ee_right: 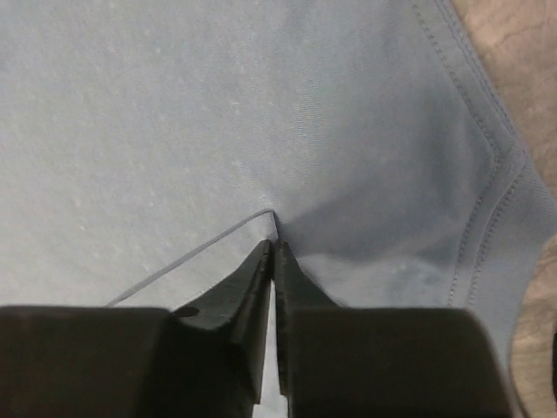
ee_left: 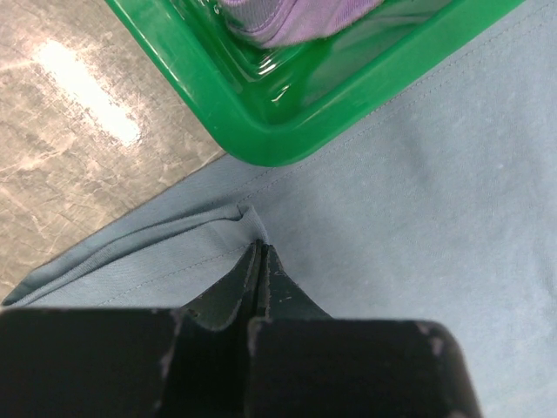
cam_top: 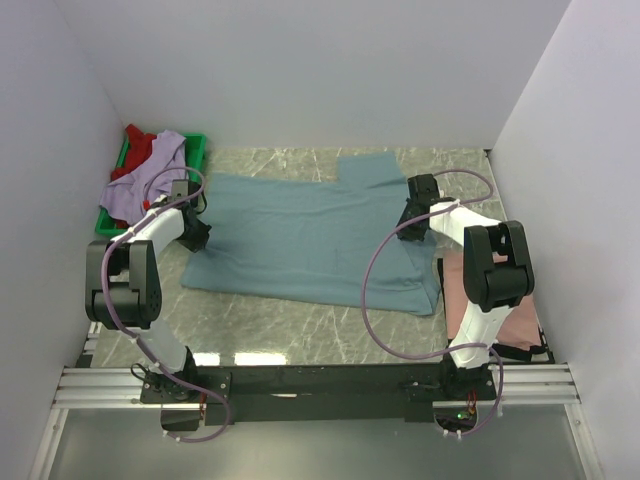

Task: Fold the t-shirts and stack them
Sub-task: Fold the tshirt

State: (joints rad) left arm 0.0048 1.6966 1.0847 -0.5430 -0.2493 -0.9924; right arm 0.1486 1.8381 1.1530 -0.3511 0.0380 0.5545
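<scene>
A dusty grey-blue t-shirt [cam_top: 310,235] lies spread across the middle of the table. At its left edge my left gripper [cam_top: 197,232] is shut on a raised fold of that cloth [ee_left: 260,247], close to the tray's corner. My right gripper [cam_top: 410,222] sits on the shirt's right part, near a sleeve. Its tips are pinched together on a small ridge of the grey-blue fabric [ee_right: 273,246]. A lavender t-shirt [cam_top: 150,178] and a red t-shirt [cam_top: 140,146] are heaped in the tray. A salmon pink t-shirt [cam_top: 455,290] lies by the right arm, partly hidden behind it.
The green plastic tray [cam_top: 196,150] stands at the back left, its corner [ee_left: 261,131] almost touching the grey-blue shirt. White walls close in the table on the left, back and right. Bare marble tabletop [cam_top: 290,335] shows between the shirt and the arm bases.
</scene>
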